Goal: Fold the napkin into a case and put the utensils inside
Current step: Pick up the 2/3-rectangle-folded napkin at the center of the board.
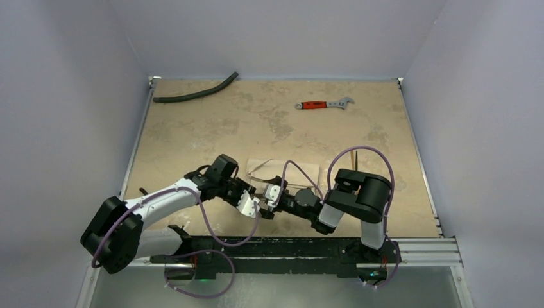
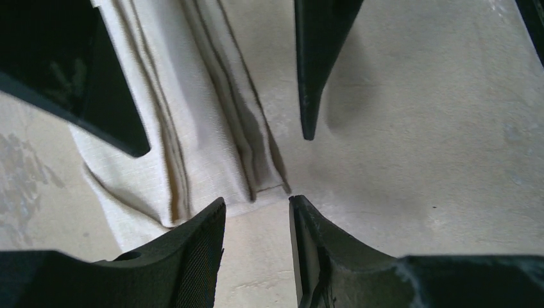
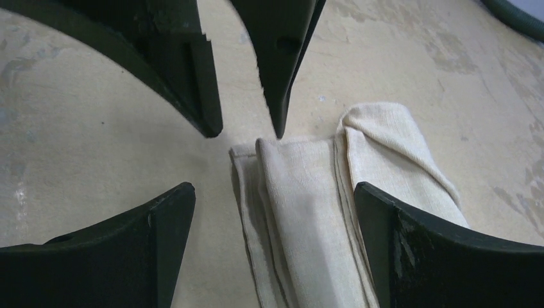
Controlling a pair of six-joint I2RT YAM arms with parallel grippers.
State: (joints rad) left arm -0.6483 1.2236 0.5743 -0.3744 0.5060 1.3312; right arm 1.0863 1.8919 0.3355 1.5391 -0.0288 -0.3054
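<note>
The cream napkin (image 1: 292, 170) lies folded into a narrow strip on the table, its long side towards the arms. My left gripper (image 1: 256, 208) and right gripper (image 1: 266, 204) meet nose to nose at the napkin's left end. In the left wrist view the left gripper (image 2: 256, 208) is open, with the napkin (image 2: 192, 128) edge between its tips. The right gripper (image 3: 274, 192) stands wide open, straddling the napkin (image 3: 301, 192) strip without pinching it. A slim gold utensil (image 1: 365, 149) lies right of the napkin, partly behind a cable.
A red-handled wrench (image 1: 324, 104) lies at the back right and a curved black hose (image 1: 195, 93) at the back left. Grey walls close in the tan table (image 1: 212, 135) on three sides. The arms' black base rail (image 1: 289, 247) runs along the near edge.
</note>
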